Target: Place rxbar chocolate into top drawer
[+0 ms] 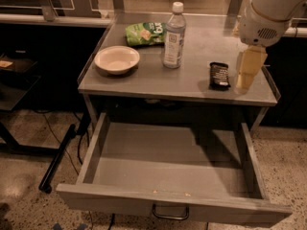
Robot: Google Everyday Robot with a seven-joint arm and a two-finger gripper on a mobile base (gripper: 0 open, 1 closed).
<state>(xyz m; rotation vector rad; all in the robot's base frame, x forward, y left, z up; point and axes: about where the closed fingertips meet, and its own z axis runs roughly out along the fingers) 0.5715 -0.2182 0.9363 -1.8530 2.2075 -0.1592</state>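
The rxbar chocolate [219, 75], a small black bar with white lettering, lies flat on the grey tabletop near its right front corner. The top drawer [172, 166] is pulled fully out below the tabletop and holds nothing but a few crumbs; its dark curved handle [170, 212] shows at the front. My gripper [246, 78] hangs from the white arm at the upper right, its yellowish fingers pointing down just right of the bar, well above the tabletop and holding nothing I can see.
On the tabletop [192, 83] stand a clear water bottle [174, 36], a white bowl [117, 60] at the left and a green snack bag [145, 33] at the back. A dark desk [19, 75] and a black bar on the floor [56, 159] lie to the left.
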